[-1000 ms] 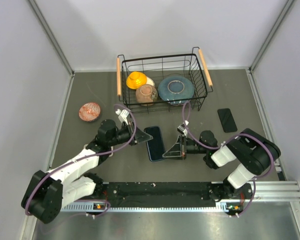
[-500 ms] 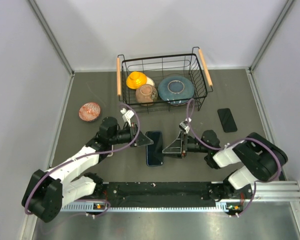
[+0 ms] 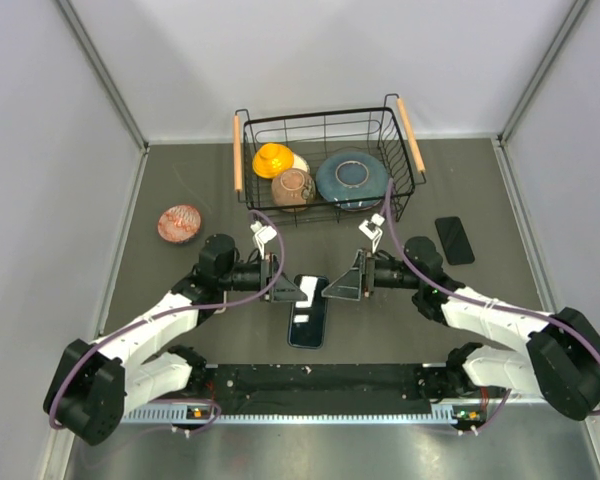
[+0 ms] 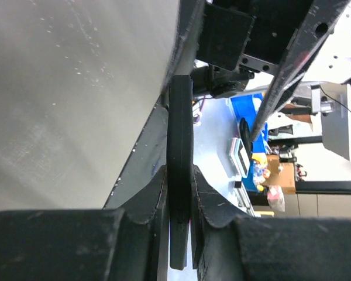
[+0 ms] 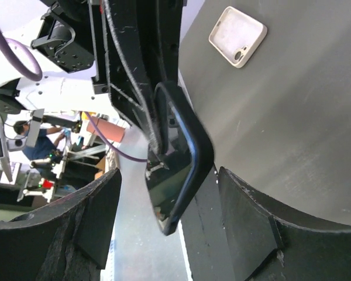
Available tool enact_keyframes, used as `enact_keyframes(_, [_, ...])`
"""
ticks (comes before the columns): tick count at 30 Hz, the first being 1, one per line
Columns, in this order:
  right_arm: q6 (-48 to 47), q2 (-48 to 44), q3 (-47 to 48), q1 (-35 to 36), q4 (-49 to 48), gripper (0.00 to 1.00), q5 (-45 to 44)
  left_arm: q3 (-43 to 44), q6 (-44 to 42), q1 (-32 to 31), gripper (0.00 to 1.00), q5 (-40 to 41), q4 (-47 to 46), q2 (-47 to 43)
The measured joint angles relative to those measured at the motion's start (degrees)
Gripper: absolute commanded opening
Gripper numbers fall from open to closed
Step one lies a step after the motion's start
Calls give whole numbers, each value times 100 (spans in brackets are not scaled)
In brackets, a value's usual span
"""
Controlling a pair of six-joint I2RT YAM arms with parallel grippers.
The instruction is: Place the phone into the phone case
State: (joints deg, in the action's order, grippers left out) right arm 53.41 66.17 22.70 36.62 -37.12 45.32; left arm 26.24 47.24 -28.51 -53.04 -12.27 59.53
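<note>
My left gripper (image 3: 285,290) is shut on the phone (image 3: 308,318), a dark glossy slab with a blue rim, held well above the table's near middle. In the left wrist view the phone (image 4: 179,129) stands edge-on, pinched between both fingers of that gripper (image 4: 179,178). My right gripper (image 3: 340,288) faces it from the right and is open. In the right wrist view the phone's free end (image 5: 184,164) hangs between the spread fingers (image 5: 245,225), touching neither. A pale phone case (image 5: 237,36) with a camera cut-out lies flat on the table beyond.
A wire basket (image 3: 412,150) at the back holds an orange bowl, a brown bowl and a blue plate. A reddish bowl (image 3: 179,223) sits at the left. A flat black slab (image 3: 454,240) lies at the right. The near table edge runs just below the grippers.
My right gripper has opened. The left gripper keeps hold of the phone. The phone has swung from slanting one way to slanting slightly the other and moved toward the near edge.
</note>
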Motion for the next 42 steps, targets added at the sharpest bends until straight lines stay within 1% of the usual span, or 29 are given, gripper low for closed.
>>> enact_keyframes(2, [-243,-17,149,0,321,66,-24,-9,85,-7,0,-157,-111,0])
enact_keyframes(5, [-382,-4,186,0,509,65,-20,-46,216,-7,0,-363,-337,4])
enact_keyframes(8, [-426,57,186,0,557,53,-22,-68,299,-7,0,-533,-507,48])
enact_keyframes(9, [-435,66,186,0,562,47,-22,-68,319,-7,0,-584,-546,76])
enact_keyframes(12, [-435,68,186,0,564,43,-24,-68,328,-7,0,-634,-560,129])
enact_keyframes(14, [-435,68,186,0,564,43,-24,-68,293,-7,0,-632,-538,166])
enact_keyframes(17, [-435,70,186,0,564,38,-26,-68,225,-7,0,-634,-468,254])
enact_keyframes(18, [-435,70,186,0,562,33,-26,-68,208,-7,0,-632,-433,291])
enact_keyframes(20, [-435,79,186,0,549,26,-31,-68,168,-7,0,-636,-372,352])
enact_keyframes(21, [-437,92,186,0,568,15,-44,-66,146,-7,0,-658,-356,387])
enact_keyframes(24, [-428,122,186,-4,730,0,-142,28,-103,-7,0,-634,-103,461])
enact_keyframes(26, [-516,120,227,-4,942,0,-247,153,-343,-7,0,-564,205,538])
enact_keyframes(30, [-841,33,507,39,1716,0,-531,448,-800,-11,0,-387,765,697])
enact_keyframes(36, [-1141,50,789,168,2398,0,-933,595,-1088,-9,0,-286,1043,896])
enact_keyframes(38, [-1185,79,844,240,2610,7,-1091,597,-1150,-9,0,-262,1128,970])
enact_keyframes(39, [-1193,85,857,286,2704,16,-1198,603,-1174,-9,0,-249,1178,1003])
enact_keyframes(41, [-1182,85,857,341,2789,29,-1325,636,-1207,-11,0,-210,1283,1027])
enact_keyframes(42, [-1174,85,857,361,2802,43,-1384,656,-1202,-33,0,-160,1318,1025])
